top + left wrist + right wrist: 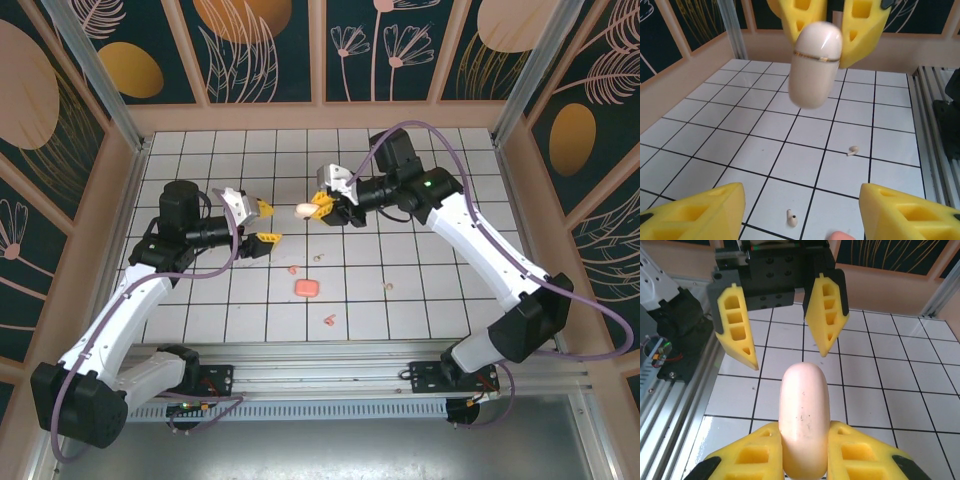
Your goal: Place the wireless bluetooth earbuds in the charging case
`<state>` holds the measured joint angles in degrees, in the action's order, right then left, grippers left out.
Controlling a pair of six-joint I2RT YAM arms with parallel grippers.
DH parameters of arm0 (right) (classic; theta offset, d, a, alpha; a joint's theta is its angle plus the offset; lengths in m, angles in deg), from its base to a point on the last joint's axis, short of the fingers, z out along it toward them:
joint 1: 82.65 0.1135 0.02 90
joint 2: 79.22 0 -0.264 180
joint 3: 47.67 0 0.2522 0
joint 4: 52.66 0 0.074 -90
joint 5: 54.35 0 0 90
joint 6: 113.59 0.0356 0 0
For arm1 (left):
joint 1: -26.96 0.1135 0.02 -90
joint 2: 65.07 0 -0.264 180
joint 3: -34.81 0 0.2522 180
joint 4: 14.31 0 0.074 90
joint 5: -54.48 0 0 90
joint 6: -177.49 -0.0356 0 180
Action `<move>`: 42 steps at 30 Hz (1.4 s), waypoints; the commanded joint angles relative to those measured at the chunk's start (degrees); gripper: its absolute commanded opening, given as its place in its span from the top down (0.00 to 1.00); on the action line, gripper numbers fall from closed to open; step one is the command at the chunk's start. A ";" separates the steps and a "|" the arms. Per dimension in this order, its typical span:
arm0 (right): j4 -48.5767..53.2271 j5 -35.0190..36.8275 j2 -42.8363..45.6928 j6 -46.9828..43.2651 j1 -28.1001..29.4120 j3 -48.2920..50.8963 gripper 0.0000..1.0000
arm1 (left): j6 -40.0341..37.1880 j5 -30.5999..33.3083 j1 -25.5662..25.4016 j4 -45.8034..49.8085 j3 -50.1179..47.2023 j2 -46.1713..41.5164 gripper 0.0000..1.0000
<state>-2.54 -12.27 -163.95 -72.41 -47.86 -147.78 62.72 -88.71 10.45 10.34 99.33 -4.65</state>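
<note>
Bright, even light falls across the white tiled tabletop with thin black grid lines point(420, 320), with hardly a shadow on it. A low peach-coloured wooden border point(320, 118) runs round it. Above that stand dark teal wall panels with pale line-drawn leaves and gold ovals point(265, 45). Silver aluminium corner posts point(95, 75) rise left and right. Along the near edge lies a ribbed aluminium rail point(330, 385), then grey metal flooring point(330, 450).

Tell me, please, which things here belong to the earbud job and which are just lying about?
In hand:
cream case, shut in the right gripper
cream earbuds on the tiled table
open left gripper facing the case

Lying about for now:
pink case
pink earbuds, the other set, untouched
</note>
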 commanded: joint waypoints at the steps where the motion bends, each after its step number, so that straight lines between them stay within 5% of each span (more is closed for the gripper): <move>1: 0.85 2.67 -0.73 -2.94 1.81 -0.09 0.86 | -3.29 -3.83 -0.11 -0.06 -0.38 -0.53 0.37; 21: -1.80 -7.52 -6.46 -0.68 4.84 -3.64 0.85 | -2.43 -5.81 -0.71 -1.75 -1.37 -1.09 0.47; 42: -2.92 -9.03 -8.91 0.28 6.37 -5.32 0.84 | -2.56 -5.84 -1.33 -2.55 -2.51 -2.24 0.57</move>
<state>-3.68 -18.98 -172.43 -72.71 -41.98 -151.08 61.15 -93.59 9.38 9.01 97.72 -6.07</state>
